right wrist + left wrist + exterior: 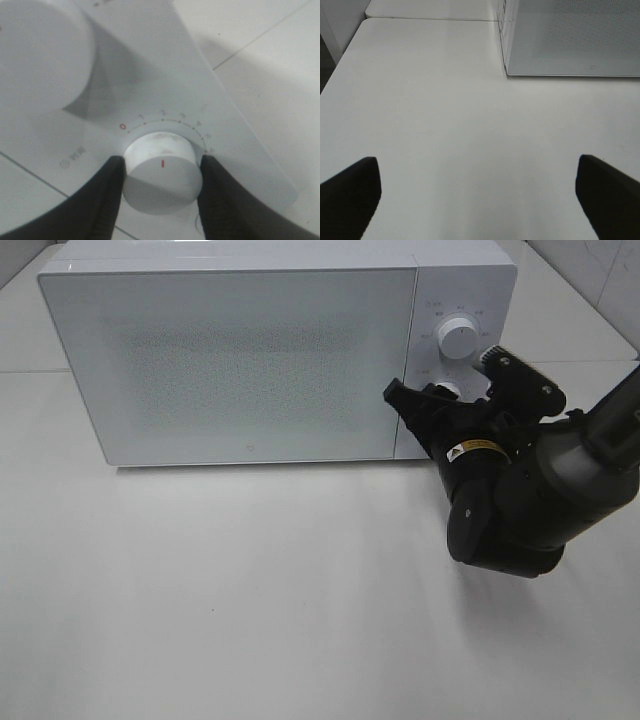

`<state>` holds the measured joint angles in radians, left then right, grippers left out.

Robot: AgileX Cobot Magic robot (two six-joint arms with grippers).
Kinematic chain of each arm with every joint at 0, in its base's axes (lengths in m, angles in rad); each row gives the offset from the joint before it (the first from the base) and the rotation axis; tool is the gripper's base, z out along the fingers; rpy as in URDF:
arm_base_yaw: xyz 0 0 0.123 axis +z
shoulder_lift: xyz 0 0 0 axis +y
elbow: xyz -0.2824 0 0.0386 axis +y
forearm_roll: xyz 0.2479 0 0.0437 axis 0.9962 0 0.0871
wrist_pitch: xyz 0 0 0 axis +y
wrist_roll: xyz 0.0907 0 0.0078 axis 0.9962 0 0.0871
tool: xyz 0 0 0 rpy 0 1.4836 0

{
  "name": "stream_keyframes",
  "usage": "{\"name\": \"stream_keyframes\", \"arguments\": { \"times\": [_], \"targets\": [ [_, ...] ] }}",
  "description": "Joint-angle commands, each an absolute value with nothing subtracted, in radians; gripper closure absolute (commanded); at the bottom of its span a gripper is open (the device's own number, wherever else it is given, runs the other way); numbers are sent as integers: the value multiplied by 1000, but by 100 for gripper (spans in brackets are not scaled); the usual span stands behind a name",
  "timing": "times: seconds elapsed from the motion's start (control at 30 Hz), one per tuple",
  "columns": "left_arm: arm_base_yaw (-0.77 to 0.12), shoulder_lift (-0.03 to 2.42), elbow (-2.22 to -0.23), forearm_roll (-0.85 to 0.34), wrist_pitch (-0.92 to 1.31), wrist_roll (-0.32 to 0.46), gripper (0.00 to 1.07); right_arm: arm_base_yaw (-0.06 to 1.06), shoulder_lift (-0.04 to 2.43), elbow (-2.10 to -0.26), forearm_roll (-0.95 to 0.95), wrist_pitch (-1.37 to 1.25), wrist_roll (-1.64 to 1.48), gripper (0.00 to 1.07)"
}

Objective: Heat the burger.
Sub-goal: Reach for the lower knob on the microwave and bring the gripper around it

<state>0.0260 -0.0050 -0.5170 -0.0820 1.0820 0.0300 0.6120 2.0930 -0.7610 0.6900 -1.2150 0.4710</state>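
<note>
Gripping now: the lower dial (pixel 161 175) of the microwave (pixel 240 350) is clenched by the right hand (pixel 162 166); the left hand (pixel 477 167) is held released, spread wide, above the table (pixel 440 105).

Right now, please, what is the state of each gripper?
Left gripper: open, holding nothing.
Right gripper: closed on the lower knob of the microwave.

The high camera looks steeply down from over the near side of the tabletop (pixel 250 600), with the microwave (pixel 240 360) across the far side at 12 o'clock. The left wrist camera rides low over that same tabletop, facing along it toward the microwave's door. The right wrist camera sits very close to the lower dial (pixel 162 175), which lies at 2 o'clock in the high view.
</note>
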Motion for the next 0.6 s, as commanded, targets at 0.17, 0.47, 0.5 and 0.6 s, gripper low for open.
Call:
{"name": "stream_keyframes", "arguments": {
  "times": [0.17,0.47,0.5,0.6],
  "targets": [
    [28,-20,-517,-90,1071,32,9,618,2091,-801,474,-1435,1146,106],
    [28,-20,-517,-90,1071,32,9,618,2091,-799,470,-1435,1596,106],
    [28,-20,-517,-90,1071,32,9,618,2091,-799,470,-1435,1587,106],
    [28,-20,-517,-90,1071,32,9,618,2091,-799,471,-1435,1567,105]
  ]
}}
